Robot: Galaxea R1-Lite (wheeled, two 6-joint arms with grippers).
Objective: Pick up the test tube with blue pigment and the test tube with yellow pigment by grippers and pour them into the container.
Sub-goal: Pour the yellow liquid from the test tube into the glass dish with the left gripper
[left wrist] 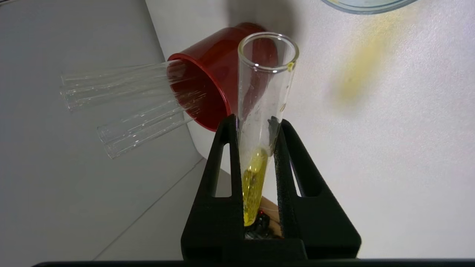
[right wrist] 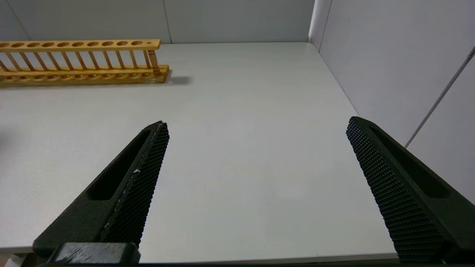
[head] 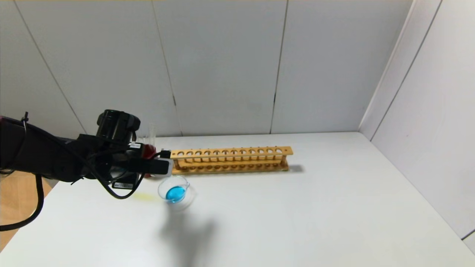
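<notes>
While your left gripper (left wrist: 256, 155) hangs over the white table (head: 297, 207) beside the dark red cup (left wrist: 211, 78), its black fingers (left wrist: 219, 178) are clamped on the test tube with yellow pigment (left wrist: 261, 111), which holds a little yellow liquid at its rounded end, down between the fingers. You can see in the head view that this gripper (head: 163, 167) sits just left of the container (head: 175, 191), with the cup (head: 148, 152) partly hidden behind it. That low glass dish holds a pool of blue liquid, and a faint yellow smear (head: 144, 197) lies on the table just to its left. Several clear tubes (left wrist: 122, 100) lean out of the red cup; whether one of them is the blue tube you cannot tell. An empty wooden test tube rack (head: 230, 159) stands along the back of the table, right of the cup. Your right gripper (right wrist: 256, 185) hovers over bare table at the right, its textured jaws spread wide and holding nothing
</notes>
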